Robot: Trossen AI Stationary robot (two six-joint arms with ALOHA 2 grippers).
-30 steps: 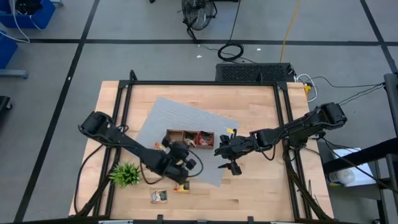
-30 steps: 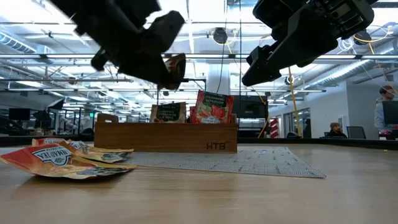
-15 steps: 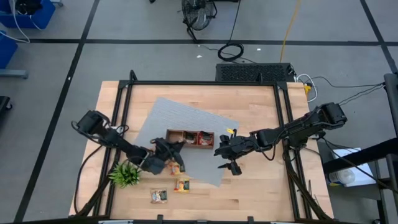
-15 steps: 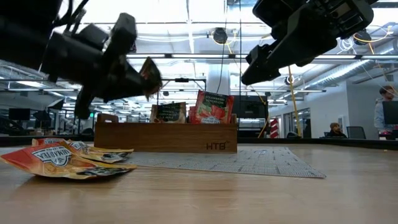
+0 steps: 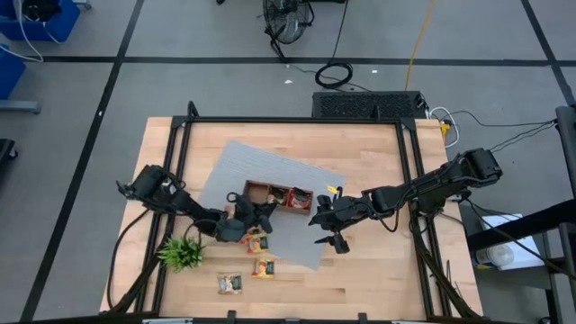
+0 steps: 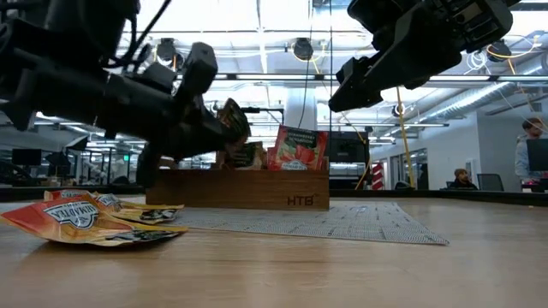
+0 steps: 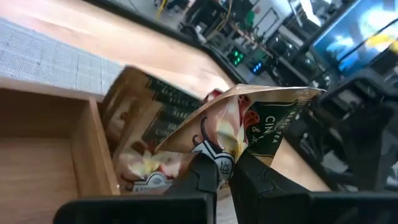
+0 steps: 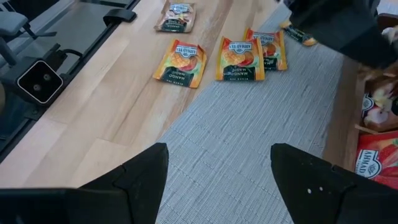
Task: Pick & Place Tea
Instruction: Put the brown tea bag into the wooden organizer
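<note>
A brown-and-cream tea sachet (image 7: 264,118) is held in my shut left gripper (image 7: 227,163), low over the left end of the brown wooden tray (image 5: 275,188). Another sachet (image 7: 155,121) leans inside the compartment just below it, and a red one (image 6: 299,146) stands upright farther right in the tray. Loose orange sachets (image 8: 239,59) lie on the grey mat (image 8: 249,143) and the wood near the table's front. My right gripper (image 5: 320,229) hangs open above the mat, right of the tray, with nothing between its fingers (image 8: 143,180). My left gripper pinches the sachet's lower edge (image 7: 225,144) between its two fingertips. The fingers come nearly level from the table's left side. The sachet stands up from the fingers, tilted and a little crumpled, lifted clear above the tray's compartment.
A small green spiky plant (image 5: 180,252) stands at the front left beside my left arm. Five sachets (image 5: 256,243) (image 5: 263,267) (image 5: 230,283) lie between the tray and the table's front edge. A black frame rail (image 5: 297,120) runs around the table.
My left gripper has come down and gone toward the table's far edge, to the tray's left end, rolling its wrist on the way. It has stayed shut on the sachet, which has sunk from well above the tray to just over its rim.
</note>
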